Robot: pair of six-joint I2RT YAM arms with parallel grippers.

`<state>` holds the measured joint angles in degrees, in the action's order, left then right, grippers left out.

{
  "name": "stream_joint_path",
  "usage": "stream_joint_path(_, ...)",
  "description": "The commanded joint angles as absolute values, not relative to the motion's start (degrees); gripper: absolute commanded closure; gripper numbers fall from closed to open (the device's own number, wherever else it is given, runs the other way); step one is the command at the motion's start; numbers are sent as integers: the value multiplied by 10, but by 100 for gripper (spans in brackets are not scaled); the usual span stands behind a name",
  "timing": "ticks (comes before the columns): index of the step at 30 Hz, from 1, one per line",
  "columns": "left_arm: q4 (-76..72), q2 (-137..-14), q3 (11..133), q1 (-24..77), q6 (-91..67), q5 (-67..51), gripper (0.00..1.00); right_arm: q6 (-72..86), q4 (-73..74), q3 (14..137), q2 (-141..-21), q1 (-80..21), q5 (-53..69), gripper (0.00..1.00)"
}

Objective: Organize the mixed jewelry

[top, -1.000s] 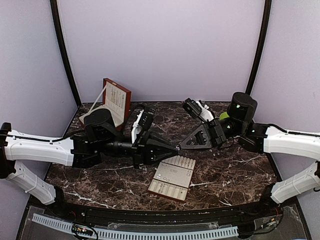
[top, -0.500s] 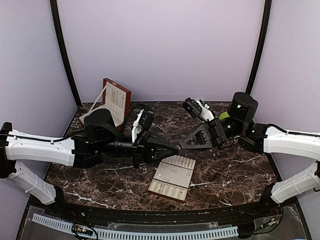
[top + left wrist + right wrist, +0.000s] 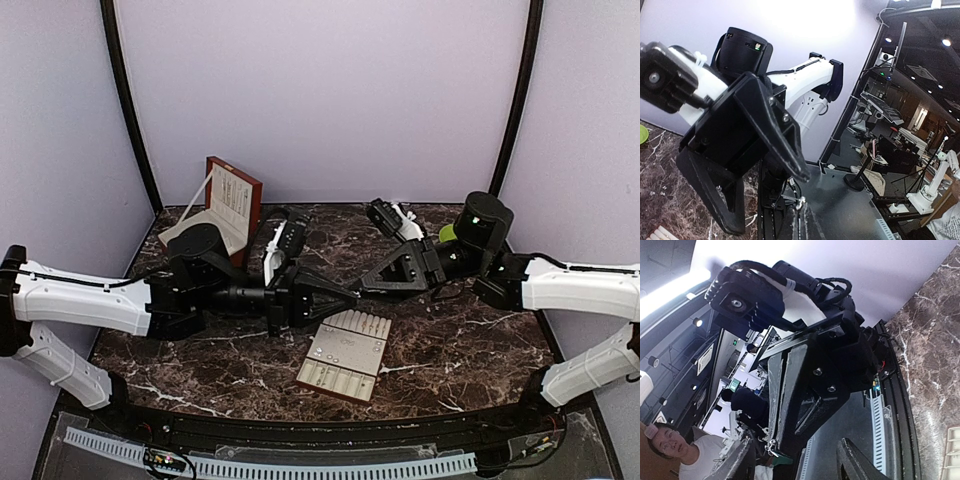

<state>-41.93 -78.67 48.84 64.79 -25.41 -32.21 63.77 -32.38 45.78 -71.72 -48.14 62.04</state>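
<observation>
Above the table's middle my two grippers meet tip to tip. The left gripper (image 3: 354,297) is shut on a tiny silvery piece of the mixed jewelry (image 3: 800,201), which sticks out of its closed tips (image 3: 801,209). The right wrist view shows that same piece (image 3: 770,445) at the end of the left gripper's shut black fingers (image 3: 790,390). My right gripper (image 3: 368,288) is open. Its own fingers (image 3: 742,460) stand wide apart on either side of the left tips and touch nothing. The piece shows as a tiny bright speck in the top view.
The cream slotted tray (image 3: 345,358) lies flat just in front of the gripper tips, with a few pale specks on its near-left part. A red-brown wooden box (image 3: 236,201) stands open at the back left. A green object (image 3: 448,232) sits behind the right arm.
The right gripper has opened, letting go of the small piece. The left gripper closed and stays shut on it. The right arm has shifted a little to the left.
</observation>
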Motion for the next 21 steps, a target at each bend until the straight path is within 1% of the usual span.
stream_joint_path(1, -413, -769, 468, 650, -302, -270, 100, 659, -375, 433, -693, -451, 578, 38)
stream_joint_path(6, -328, -752, 460, 650, -353, -205, 100, 649, -348, 399, -647, -400, 526, 29)
stream_joint_path(9, -270, -744, 456, 648, -386, -172, 100, 604, -271, 394, -619, -387, 477, 25)
stream_joint_path(11, -243, -740, 447, 641, -409, -166, 100, 560, -191, 404, -609, -384, 434, 25)
stream_joint_path(16, -240, -745, 400, 587, -462, -202, 100, 486, 23, 437, -618, -384, 318, 24)
stream_joint_path(18, -236, -761, 398, 567, -462, -235, 100, 477, 62, 439, -626, -384, 291, 24)
stream_joint_path(21, -222, -805, 421, 546, -433, -309, 100, 480, 66, 427, -625, -385, 278, 24)
